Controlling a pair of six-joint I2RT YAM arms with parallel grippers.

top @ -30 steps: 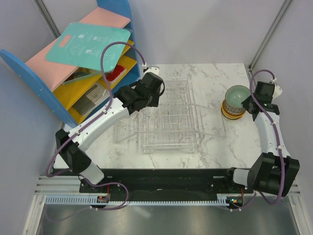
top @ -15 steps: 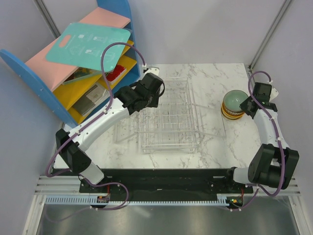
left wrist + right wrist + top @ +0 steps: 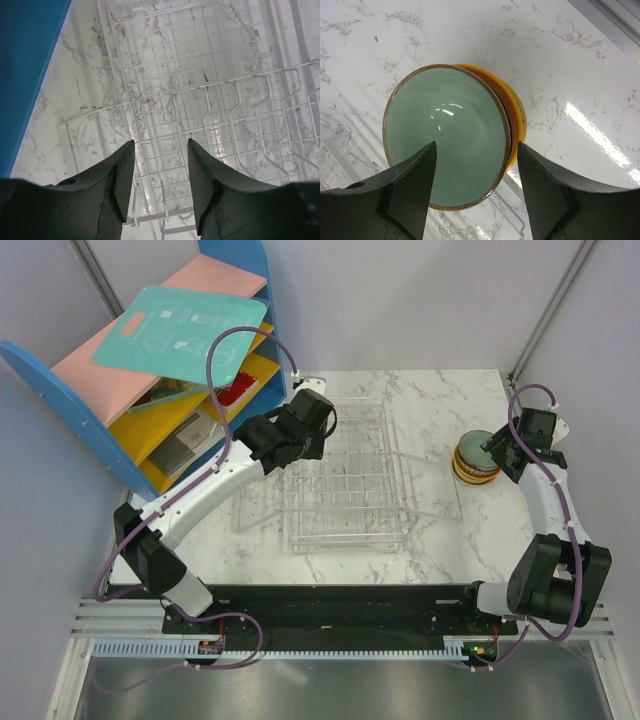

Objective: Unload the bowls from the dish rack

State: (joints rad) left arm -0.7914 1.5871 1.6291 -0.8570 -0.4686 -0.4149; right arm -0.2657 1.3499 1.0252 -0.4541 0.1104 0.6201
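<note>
The right gripper (image 3: 476,145) has its fingers (image 3: 410,185) wide apart, and between them, a little beyond the tips, sits the pale mint green bowl (image 3: 445,135). It is round and smooth, with a thin brown rim and a shiny inside that reflects the light. It sits upright as the top one of a stack, and the plain orange bowl (image 3: 516,112) shows as a crescent under it, toward the right finger. A dark line runs between these two, but I cannot tell what it is. I also cannot tell if any finger touches the mint rim. The stack of bowls (image 3: 470,464) stands on the marble table (image 3: 430,530), just beside the tips of this gripper and close beside the dish rack (image 3: 345,475). The left gripper (image 3: 160,145) holds nothing, and its fingers (image 3: 122,185) are moderately open. Under and beyond them lies the rack of thin silver-white wire, a grid with low sides and upright prongs. Through the wires the marble shows, and a blue shelf wall (image 3: 25,60) is far to the side of the left finger.
</note>
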